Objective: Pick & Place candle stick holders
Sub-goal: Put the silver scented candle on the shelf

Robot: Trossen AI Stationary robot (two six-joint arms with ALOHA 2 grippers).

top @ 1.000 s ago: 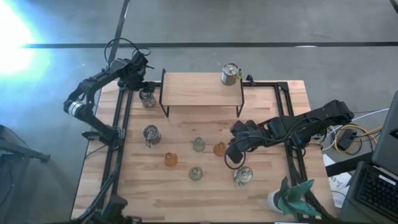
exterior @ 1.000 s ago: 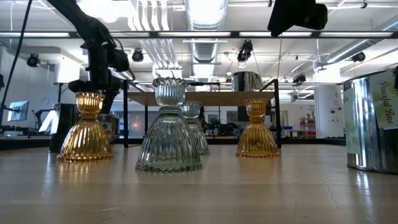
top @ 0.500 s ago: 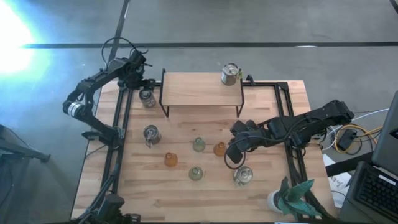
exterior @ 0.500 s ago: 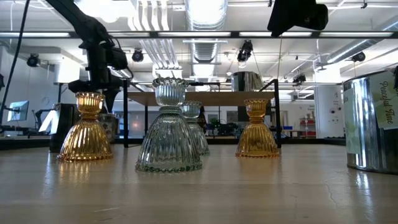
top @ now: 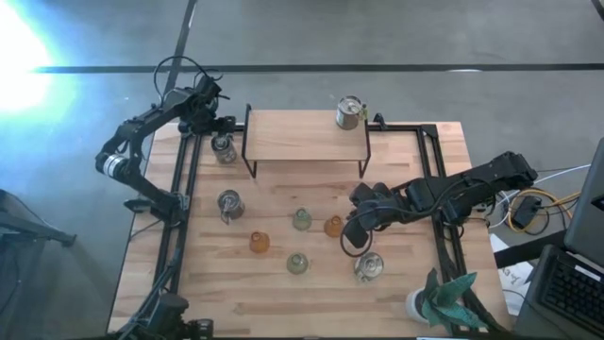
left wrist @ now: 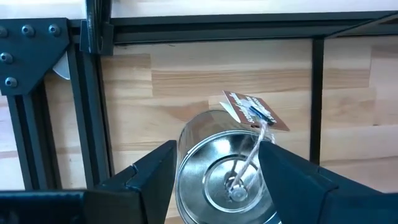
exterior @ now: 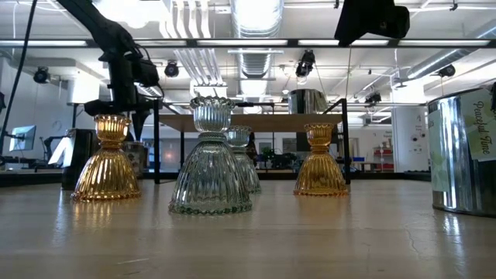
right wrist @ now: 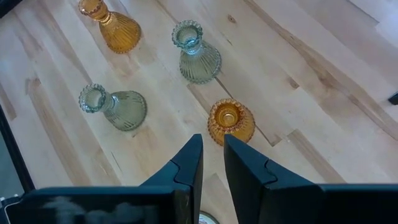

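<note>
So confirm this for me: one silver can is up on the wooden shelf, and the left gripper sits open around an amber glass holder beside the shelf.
Not quite. The left gripper does sit open beside the wooden shelf, but around a silver can, not an amber glass holder; the left wrist view shows it. The other silver can is up on the shelf.

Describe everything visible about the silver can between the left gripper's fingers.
The silver can is a squat, shiny metal cup standing upright on the wooden table, beside the black leg of the raised shelf. Its top is closed by a metal lid with a knob in the middle. A brown printed tag is tied at its rim. The left gripper brackets it with fingers open on either side; contact cannot be told.
</note>
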